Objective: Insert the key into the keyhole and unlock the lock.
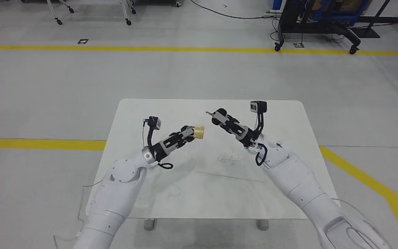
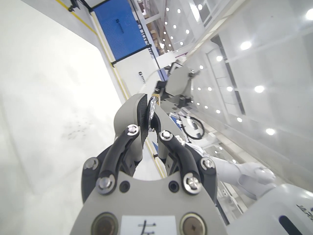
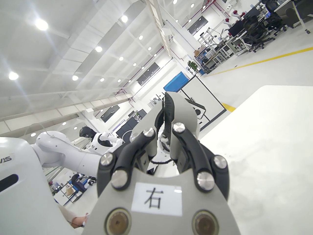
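Note:
A brass padlock is held above the white table by my left gripper, which is shut on it. In the left wrist view the silver shackle is pinched between the black pads of that gripper, and a sliver of brass body shows past them. My right gripper is shut on a small key, whose tip points toward the padlock across a short gap. In the right wrist view the right gripper hides the key between its pads.
Faint dark scuff marks lie on the table under the right arm. Both arms hang over the middle of the table. Yellow floor lines run beyond the table, and carts stand far back.

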You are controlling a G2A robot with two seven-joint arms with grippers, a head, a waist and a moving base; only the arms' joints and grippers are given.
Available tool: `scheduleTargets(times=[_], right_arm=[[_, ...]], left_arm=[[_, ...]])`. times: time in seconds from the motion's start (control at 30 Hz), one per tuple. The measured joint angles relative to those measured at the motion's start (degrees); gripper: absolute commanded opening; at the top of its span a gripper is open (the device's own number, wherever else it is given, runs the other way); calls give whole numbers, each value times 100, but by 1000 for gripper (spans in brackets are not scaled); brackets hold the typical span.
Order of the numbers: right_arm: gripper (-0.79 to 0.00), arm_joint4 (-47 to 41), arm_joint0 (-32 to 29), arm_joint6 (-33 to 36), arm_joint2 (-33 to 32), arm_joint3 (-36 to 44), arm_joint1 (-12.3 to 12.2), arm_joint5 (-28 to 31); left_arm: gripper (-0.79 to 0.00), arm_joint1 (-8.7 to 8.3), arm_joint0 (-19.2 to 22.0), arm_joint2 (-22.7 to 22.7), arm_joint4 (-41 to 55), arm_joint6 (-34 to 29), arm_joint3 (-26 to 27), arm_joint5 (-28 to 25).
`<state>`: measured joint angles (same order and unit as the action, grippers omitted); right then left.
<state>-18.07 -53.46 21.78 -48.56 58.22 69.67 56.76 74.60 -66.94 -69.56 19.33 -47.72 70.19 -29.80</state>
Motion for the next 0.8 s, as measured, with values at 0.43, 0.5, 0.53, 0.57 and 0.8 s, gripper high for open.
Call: scheduleTargets(times=[0.43, 0.5, 0.53, 0.57, 0.8], right_arm=[[-785, -126, 636, 112, 488, -954, 486, 124], [-785, -250, 662, 301, 519, -993, 528, 124], [-785, -321, 664, 392, 525, -993, 542, 124], [-785, -397, 669, 524, 524, -1001, 556, 124], [-785, -712, 602, 1147, 377, -942, 590, 124]], left_arm=[[-785, 6, 253, 163, 355, -429, -374, -146], [-785, 7, 269, 176, 404, -432, -405, -146], [-785, 9, 274, 179, 430, -421, -417, -158], [-785, 12, 277, 181, 477, -386, -433, -192], [-785, 10, 275, 139, 621, -224, -524, -289]])
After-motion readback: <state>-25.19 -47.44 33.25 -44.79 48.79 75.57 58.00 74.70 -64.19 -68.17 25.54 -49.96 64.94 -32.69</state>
